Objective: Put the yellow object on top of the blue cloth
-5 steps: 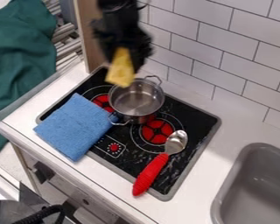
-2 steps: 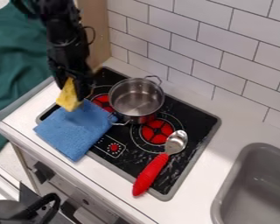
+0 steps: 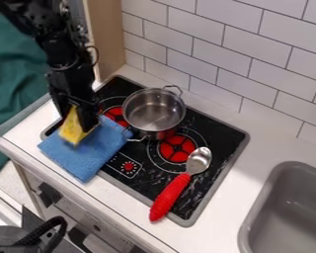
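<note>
Claw (image 3: 75, 123) observed pinching yellow object (image 3: 71, 131) at the upper-left edge of blue cloth (image 3: 88, 160); contact undetermined. Cloth overlaps the front edge of the stovetop (image 3: 210, 127) (white marks ring its red dial (image 3: 128, 167)).

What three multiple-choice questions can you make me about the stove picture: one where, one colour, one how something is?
1. Where is the yellow object?
A) In the pot
B) In the robot's gripper
C) In the sink

2. What colour is the spoon's handle?
A) Red
B) Green
C) White

3. How is the pot?
A) Lid on
B) Tipped over
C) Upright and open

1: B, because it pokes out of the black gripper, at the blue cloth.
2: A, because the whole grip is red.
3: C, because you can see its bottom inside.
</note>
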Robot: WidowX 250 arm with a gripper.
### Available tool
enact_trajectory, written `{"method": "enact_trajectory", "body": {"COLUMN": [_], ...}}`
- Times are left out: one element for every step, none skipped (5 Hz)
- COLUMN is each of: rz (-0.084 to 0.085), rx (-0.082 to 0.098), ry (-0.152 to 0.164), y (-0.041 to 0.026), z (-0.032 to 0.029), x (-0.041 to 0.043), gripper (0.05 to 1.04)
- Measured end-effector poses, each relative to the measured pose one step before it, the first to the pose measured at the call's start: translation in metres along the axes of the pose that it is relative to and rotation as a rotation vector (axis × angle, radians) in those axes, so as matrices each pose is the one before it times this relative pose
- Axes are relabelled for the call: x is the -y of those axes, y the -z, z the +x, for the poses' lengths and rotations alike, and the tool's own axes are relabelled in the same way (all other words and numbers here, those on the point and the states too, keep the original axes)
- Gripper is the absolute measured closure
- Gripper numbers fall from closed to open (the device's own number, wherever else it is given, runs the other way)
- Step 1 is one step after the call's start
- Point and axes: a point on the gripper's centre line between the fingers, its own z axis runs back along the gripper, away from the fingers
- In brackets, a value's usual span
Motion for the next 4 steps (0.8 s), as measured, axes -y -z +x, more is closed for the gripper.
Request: {"method": "enact_trajectory", "body": {"rz": [0.0081,0.0134,-0.0011,0.0103], "rx": [-0.0027,-0.0090,-0.0118,0.0222], "ry": [-0.0367,-0.0238,-0.0169,-0.0036], "y": [0.00035,0.00007,-0.00308,-0.02116], "z": [0.00089,-0.00016,-0.00267,-0.00400], "x": [0.00130,0.00002,0.00119,0.00460], "gripper": [0.309,0.079,0.078,0.081]}}
